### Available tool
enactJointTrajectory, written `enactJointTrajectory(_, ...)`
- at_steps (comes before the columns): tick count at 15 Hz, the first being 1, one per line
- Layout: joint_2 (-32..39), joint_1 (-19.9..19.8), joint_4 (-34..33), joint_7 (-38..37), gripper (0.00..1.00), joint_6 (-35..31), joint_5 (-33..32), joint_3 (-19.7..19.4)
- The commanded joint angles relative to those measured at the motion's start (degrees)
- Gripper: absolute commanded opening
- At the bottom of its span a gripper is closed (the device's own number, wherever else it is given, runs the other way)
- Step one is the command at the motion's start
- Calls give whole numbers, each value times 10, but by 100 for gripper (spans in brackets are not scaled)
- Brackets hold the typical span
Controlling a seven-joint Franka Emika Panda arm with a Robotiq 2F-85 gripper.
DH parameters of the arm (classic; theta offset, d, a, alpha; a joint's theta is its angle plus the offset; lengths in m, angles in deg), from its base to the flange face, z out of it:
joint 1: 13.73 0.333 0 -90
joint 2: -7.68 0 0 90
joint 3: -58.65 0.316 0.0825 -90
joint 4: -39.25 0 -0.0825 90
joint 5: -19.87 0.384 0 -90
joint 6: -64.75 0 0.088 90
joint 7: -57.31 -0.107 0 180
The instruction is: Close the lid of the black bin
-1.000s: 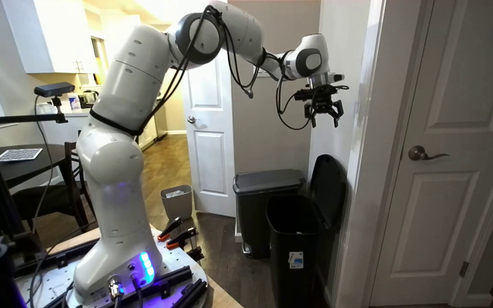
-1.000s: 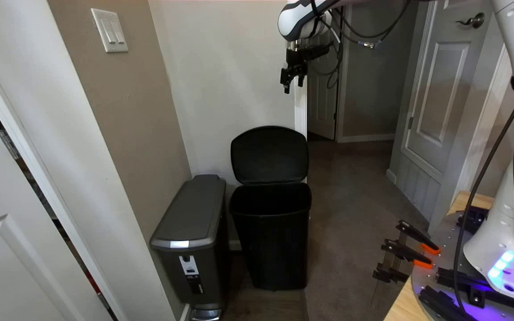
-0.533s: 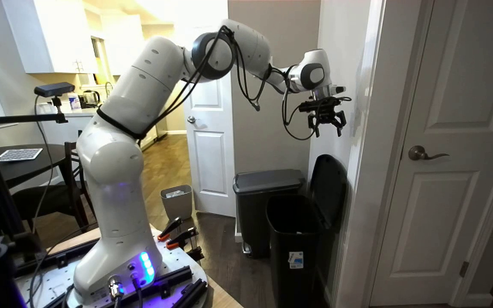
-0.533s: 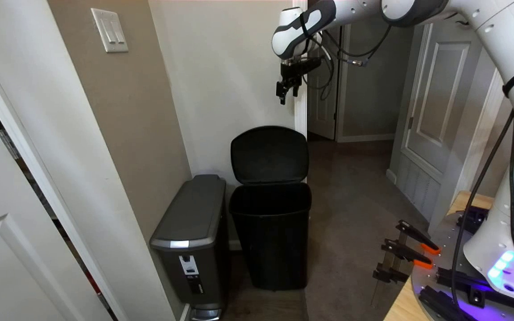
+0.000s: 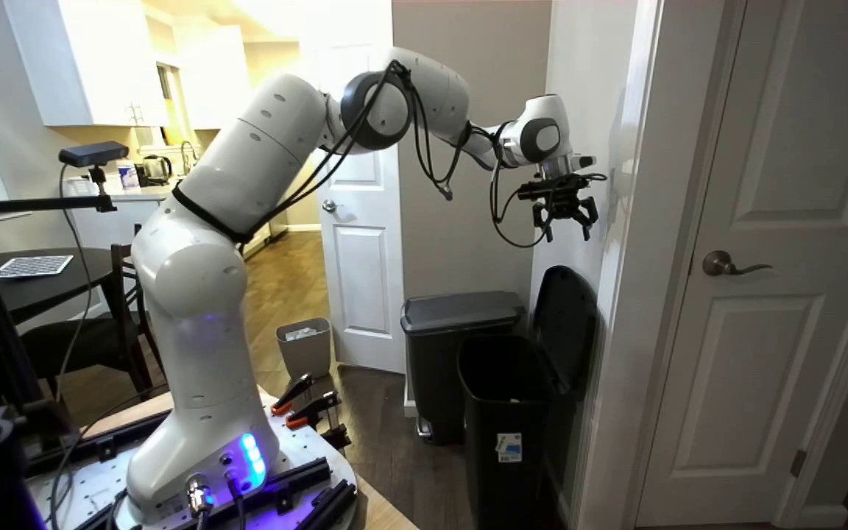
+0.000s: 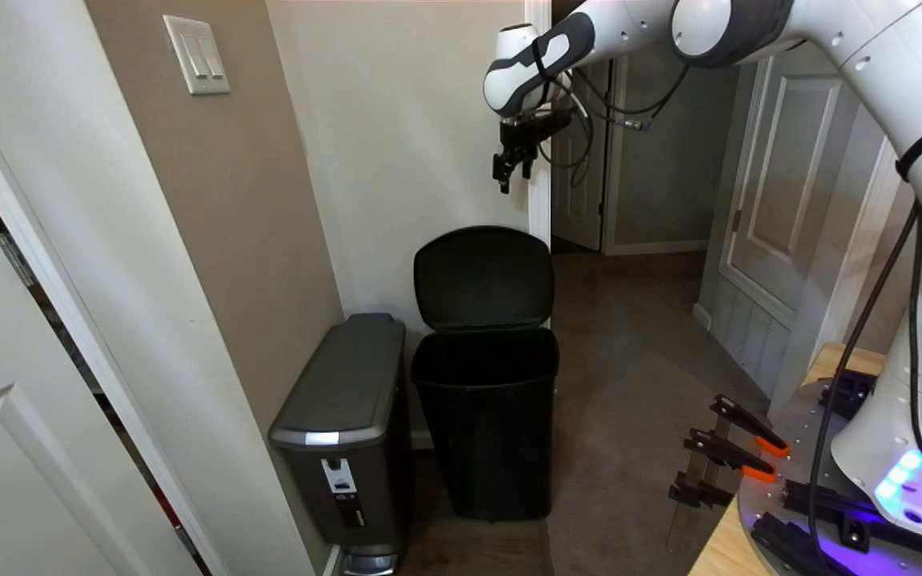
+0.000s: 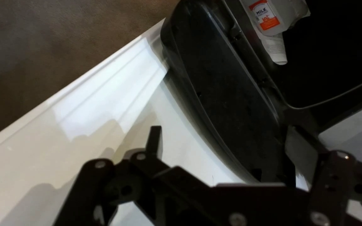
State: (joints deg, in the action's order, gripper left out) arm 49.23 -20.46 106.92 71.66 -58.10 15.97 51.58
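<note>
Brings the wide-spread, empty end effector [image 5: 568, 234] lower, toward the raised lid [image 5: 565, 327] at twelve o'clock, probably to swing it closed.

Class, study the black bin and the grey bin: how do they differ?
The black bin is open, its lid raised; the grey bin is shut. The grey bin shows a pedal at its base; the black bin shows none. Both stand upright, side by side.

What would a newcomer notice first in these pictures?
Probably the white robot arm, spanning much of an exterior view, its open gripper above the raised lid. Beside the grey bin stands the open black bin. In the wrist view, a container labelled MILK shows inside it.
</note>
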Motion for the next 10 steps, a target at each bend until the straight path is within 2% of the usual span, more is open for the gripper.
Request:
enactJointTrajectory(1, 0, -9, -3, -4, 100, 3, -10, 13)
enactJointTrajectory(7, 0, -9, -3, -4, 100, 3, -10, 13)
enactJointTrajectory(10, 28, 1, -35, -12, 100, 13, -30, 3)
